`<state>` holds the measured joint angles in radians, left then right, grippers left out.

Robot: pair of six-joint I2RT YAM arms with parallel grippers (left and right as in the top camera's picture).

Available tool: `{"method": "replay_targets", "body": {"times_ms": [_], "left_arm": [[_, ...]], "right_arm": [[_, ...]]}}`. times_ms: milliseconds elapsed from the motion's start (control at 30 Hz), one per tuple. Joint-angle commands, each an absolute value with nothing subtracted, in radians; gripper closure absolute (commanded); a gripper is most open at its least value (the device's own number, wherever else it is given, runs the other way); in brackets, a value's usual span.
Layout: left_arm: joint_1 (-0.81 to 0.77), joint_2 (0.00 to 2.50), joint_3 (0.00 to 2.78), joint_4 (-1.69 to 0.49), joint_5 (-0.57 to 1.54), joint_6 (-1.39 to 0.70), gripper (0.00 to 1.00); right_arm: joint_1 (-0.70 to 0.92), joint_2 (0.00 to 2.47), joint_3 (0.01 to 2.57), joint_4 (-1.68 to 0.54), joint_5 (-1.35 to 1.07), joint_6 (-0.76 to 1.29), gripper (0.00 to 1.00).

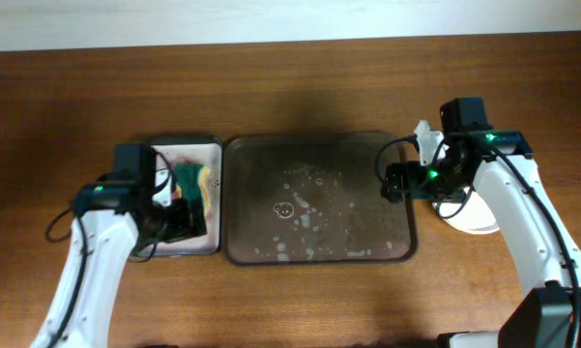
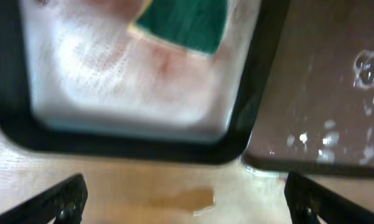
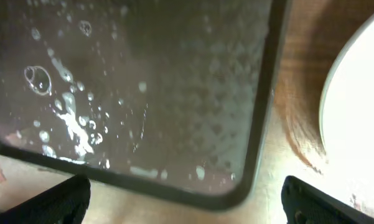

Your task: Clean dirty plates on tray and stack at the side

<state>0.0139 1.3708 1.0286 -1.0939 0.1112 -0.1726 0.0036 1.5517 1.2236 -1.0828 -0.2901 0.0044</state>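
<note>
Overhead: I've got a brown wood-grain table (image 1: 290, 87) with a pale strip of wall (image 1: 271, 19) along the top. The tray (image 1: 261, 184) sits in the middle, wet and dotted with suds. The sponge tray (image 1: 213, 145) touches its left side, with a green-yellow sponge (image 1: 195, 182) in it. The left claw (image 1: 179, 220) hangs over the sponge tray and the right claw (image 1: 394, 182) over the tray's right edge. The plates (image 1: 469, 222) are on the table just right of the tray, half under my right arm, so I can't count them.

Left wrist: blurry, fingers (image 2: 65, 199) spread wide over bare wood, just off the sponge tray's black rim.

Right wrist: fingers (image 3: 308, 199) wide apart too, over the tray's wet corner. A white plate rim shows at right.
</note>
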Motion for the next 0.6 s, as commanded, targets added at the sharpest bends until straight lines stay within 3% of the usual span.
{"method": "replay_targets", "body": {"times_ms": [0, 400, 567], "left_arm": [[0.053, 1.253, 1.044, -1.136, 0.150, -0.145, 0.00], [0.053, 0.575, 0.823, -0.947, 0.142, -0.077, 0.00], [0.053, 0.427, 0.813, -0.962, 0.142, -0.077, 0.01]], "right_arm": [[-0.017, 1.456, 1.216, -1.098, -0.268, 0.012, 0.01], [-0.014, 0.812, 0.957, -0.968, -0.151, 0.027, 0.01], [-0.014, 0.620, 0.932, -1.001, -0.115, 0.027, 0.01]]}}
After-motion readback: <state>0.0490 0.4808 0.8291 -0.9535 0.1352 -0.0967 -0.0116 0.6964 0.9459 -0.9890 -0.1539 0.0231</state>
